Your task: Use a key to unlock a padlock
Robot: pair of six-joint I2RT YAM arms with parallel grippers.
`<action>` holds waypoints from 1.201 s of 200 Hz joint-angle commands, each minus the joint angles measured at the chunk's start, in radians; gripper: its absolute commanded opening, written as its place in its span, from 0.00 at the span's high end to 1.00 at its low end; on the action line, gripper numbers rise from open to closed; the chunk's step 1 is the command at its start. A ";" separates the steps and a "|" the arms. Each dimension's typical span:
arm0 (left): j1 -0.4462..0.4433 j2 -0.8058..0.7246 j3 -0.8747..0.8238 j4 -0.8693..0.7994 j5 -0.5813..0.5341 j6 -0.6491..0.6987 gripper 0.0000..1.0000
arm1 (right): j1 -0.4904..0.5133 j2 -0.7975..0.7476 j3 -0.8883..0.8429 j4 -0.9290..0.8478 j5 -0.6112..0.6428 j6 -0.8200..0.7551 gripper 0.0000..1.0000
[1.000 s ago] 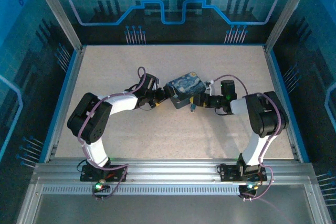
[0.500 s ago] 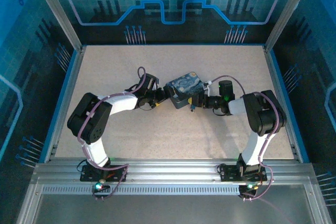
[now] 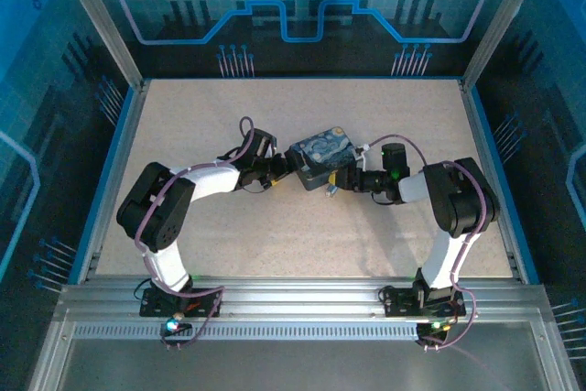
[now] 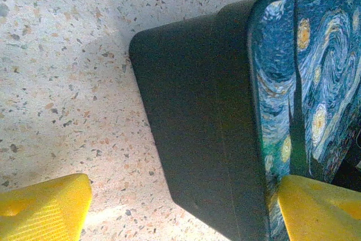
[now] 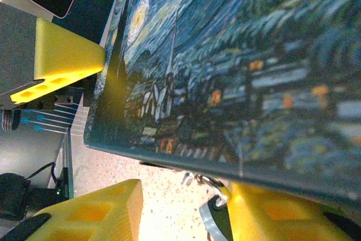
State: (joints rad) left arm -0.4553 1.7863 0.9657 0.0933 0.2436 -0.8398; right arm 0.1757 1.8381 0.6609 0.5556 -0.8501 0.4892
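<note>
A small padlock (image 5: 213, 218) with a thin metal shackle hangs under the front edge of a tin box (image 5: 237, 66) painted in blue and yellow swirls. My right gripper (image 5: 183, 207) sits at that edge. Its yellow fingers (image 5: 96, 213) stand apart on either side of the padlock, which rests against the right-hand finger. My left gripper (image 4: 180, 213) is open across the tin box's (image 4: 197, 111) other end, one finger over the lid, the other clear of the dark side wall. In the top view the two grippers (image 3: 291, 167) (image 3: 337, 185) flank the tin (image 3: 320, 155). The key is hidden.
The tin lies mid-table on a speckled beige table top (image 3: 275, 235). A blue rim and metal frame posts (image 3: 101, 20) border the table. Open table surface stretches in front of and behind the tin.
The right gripper's jaws have narrowed and it has edged left toward the tin's front edge. The left arm and the tin have not moved.
</note>
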 commanded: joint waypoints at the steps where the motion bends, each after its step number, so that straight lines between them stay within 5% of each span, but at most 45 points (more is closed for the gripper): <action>1: -0.002 -0.010 -0.022 -0.053 -0.015 -0.013 0.13 | 0.000 -0.031 -0.021 0.014 -0.039 -0.011 0.58; 166: -0.002 -0.011 -0.022 -0.053 -0.015 -0.013 0.13 | -0.003 -0.033 -0.017 -0.051 0.024 -0.012 0.93; 240: -0.002 -0.004 -0.033 -0.041 -0.012 -0.017 0.13 | -0.018 -0.059 -0.089 0.102 0.107 0.118 0.97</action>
State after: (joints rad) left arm -0.4553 1.7863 0.9615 0.0994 0.2440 -0.8581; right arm 0.1688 1.8042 0.5991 0.5903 -0.7822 0.5404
